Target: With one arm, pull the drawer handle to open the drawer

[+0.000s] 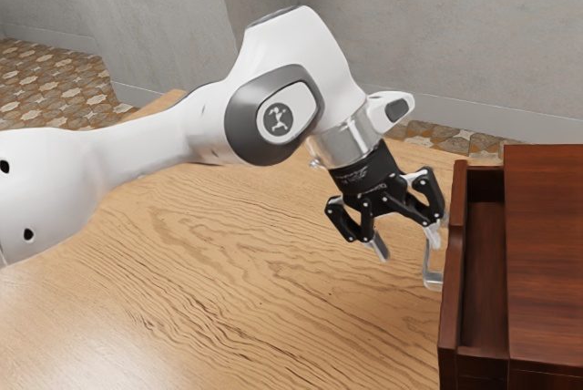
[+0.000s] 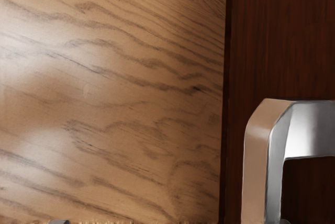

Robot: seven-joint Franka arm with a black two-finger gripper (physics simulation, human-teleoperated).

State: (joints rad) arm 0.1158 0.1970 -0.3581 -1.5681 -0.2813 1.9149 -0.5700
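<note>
Finding: the gripper hangs at the front of the drawer, its fingers spread wide and holding nothing. The handle stands at the far finger, touching it or just beside it; which of the two cannot be read. The near finger is well apart from the handle, above the table.

Drawer: its front stands out from the cabinet, and an open well shows beyond the far finger. Judged partly open, with travel left.

Wrist view: the handle sits close under the hand against the dark drawer front, with the table on the near-finger side.

Risks from here:
- With no grip on the bar, a pull may move only the hand. The far finger would slide off and the drawer would stay where it is
- If the fingers close without the bar properly between them, they may pinch its edge, and the grip may slip under load
- A pull angled off the drawer's line of travel may rack the drawer in its slides and jam it
- The near finger hangs low, so a further descent may strike the table
- The handle's rounded corner gives poor purchase, so a hold on the straight run is the safer choice
</note>
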